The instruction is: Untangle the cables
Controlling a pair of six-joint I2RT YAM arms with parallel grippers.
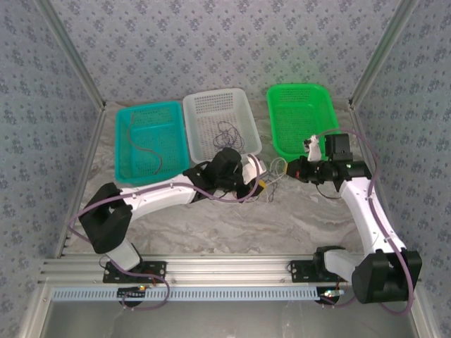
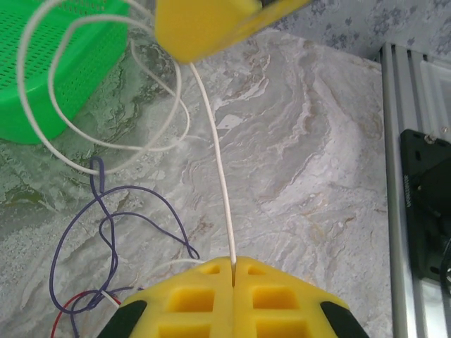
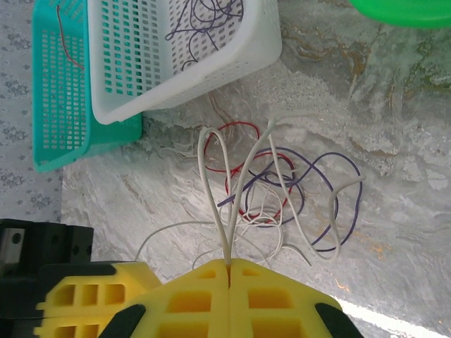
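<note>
Left gripper (image 2: 232,271) closed, its yellow jaws pinching the white cable (image 2: 220,169) at their seam; the cable runs straight up to the right gripper (image 2: 204,27) at the top edge and loops across the green basket (image 2: 77,67); purple cable (image 2: 134,187) and red cable (image 2: 56,313) lie tangled lower left on the marbled counter (image 2: 303,162); metal rail (image 2: 394,141) at right.

We find three baskets in a row at the back of the counter (image 1: 232,225): the left basket (image 1: 169,120) touches the middle basket (image 1: 211,113), while the right basket (image 1: 299,116) stands apart from them. A loose wire (image 1: 144,148) lies in the left basket, a second wire (image 1: 229,134) in the middle one. The cables (image 1: 275,172) lie tangled on the counter, before the gap between the middle and right baskets. The left pincer (image 1: 262,184) sits just left of them, the right pincer (image 1: 291,169) just right, each nipping a strand.
</note>
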